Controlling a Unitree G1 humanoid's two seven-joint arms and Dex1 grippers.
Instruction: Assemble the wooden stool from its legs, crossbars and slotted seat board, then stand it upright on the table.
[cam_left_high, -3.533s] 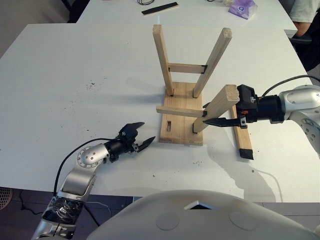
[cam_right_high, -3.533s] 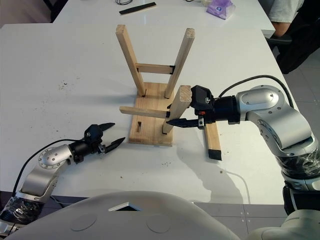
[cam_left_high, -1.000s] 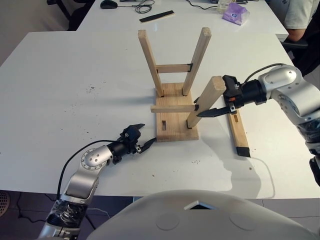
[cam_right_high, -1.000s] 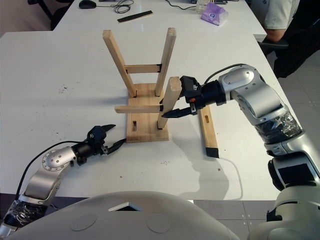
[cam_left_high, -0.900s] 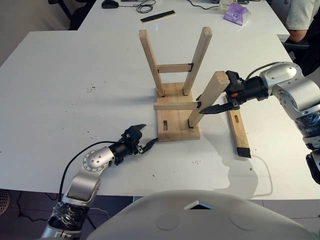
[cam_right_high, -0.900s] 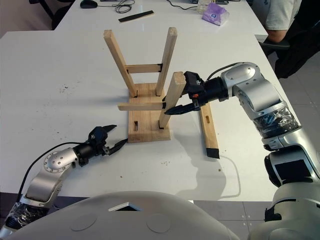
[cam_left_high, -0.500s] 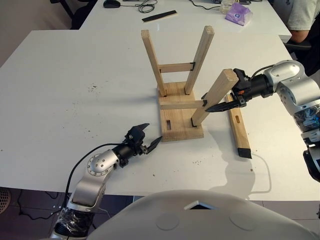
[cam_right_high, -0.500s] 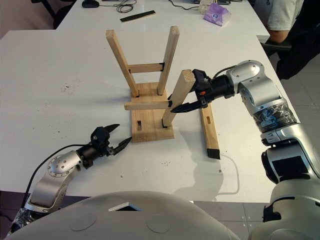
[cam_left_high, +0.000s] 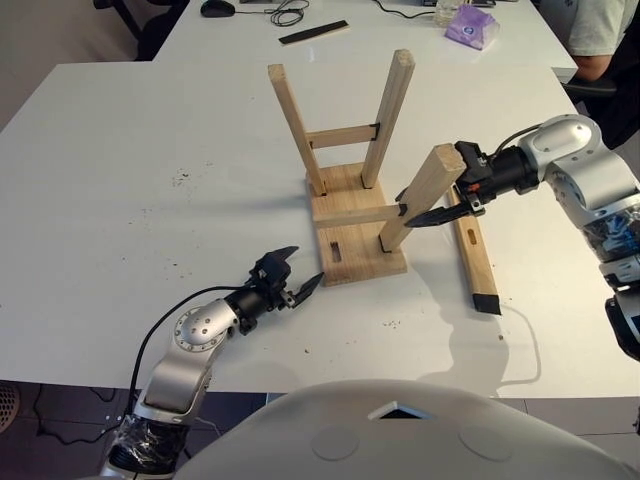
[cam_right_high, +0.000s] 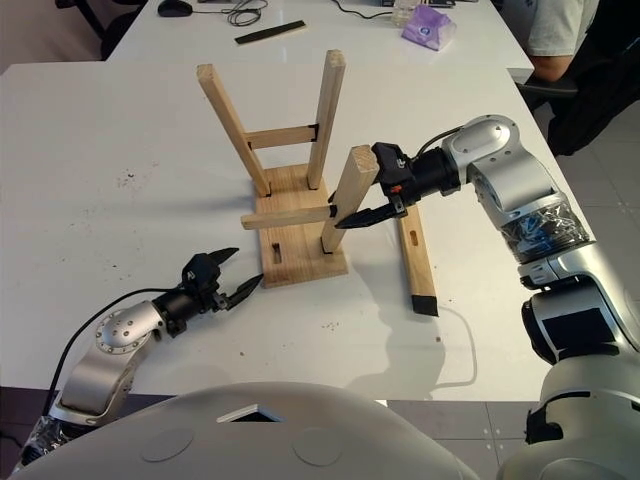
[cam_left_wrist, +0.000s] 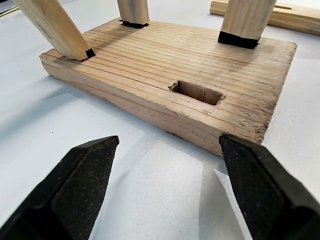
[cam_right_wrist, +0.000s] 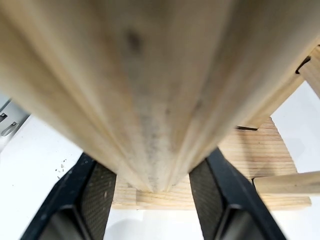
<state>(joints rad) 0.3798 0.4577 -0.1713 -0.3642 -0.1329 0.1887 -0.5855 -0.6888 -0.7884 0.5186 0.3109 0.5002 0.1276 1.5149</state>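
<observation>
The pale, slotted wooden seat board (cam_left_high: 355, 268) lies flat on the white bench (cam_left_high: 150, 230) with three square wooden legs standing in it. The right gripper (cam_left_high: 428, 205) has its fingers clamped on the near-right leg (cam_left_high: 432, 180). The left gripper (cam_left_high: 303, 265) has its fingers spread wide and holding nothing, just off the board's near-left corner. The loose black-tipped fourth leg (cam_left_high: 475, 262) lies beside the board. The wood looks stiff, light and grippy. The loose leg is probably best taken mid-length across its flat faces, to seat it in the empty slot (cam_left_wrist: 196, 93).
</observation>
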